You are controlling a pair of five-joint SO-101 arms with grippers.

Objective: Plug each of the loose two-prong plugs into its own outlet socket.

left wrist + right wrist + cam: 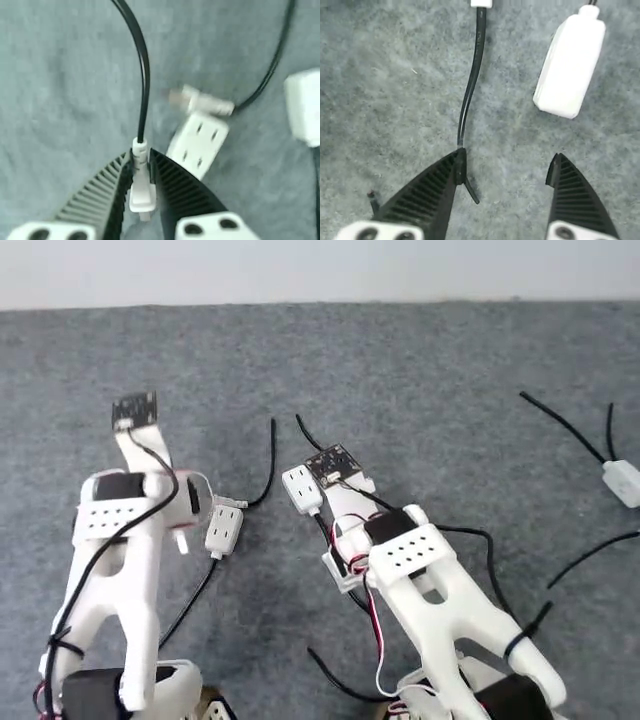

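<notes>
We see a grey carpeted surface (420, 370) with both arms on its near side. At left, the left gripper (141, 157) has its fingers (107, 190) pinching a white two-prong plug (141, 192) by its body. The plug's black cord (144, 75) runs away over the surface.

Just right of that gripper lies the left socket (224, 525), a white block flat on the surface, slot face up in the left wrist view. A second plug (200, 102) lies at the socket's far end on a thin black lead (270, 65). We cannot tell whether it touches the socket. It is not in the top slots.

Farther right, near mid-surface, sits the middle socket (302, 488), apart from the left socket. The right arm's wrist is just right of it in the high view.

In the right wrist view the right gripper (507, 157) has its fingers (427, 195) spread wide, nothing between them. It hangs low over bare carpet, on the near side of the middle socket. A black cable (470, 95) runs from the middle socket's white cord end (481, 3) down to one fingertip, touching or just beside it.

Far right, well apart from the rest, a third socket (622, 480) lies among loose black leads (565, 430).
</notes>
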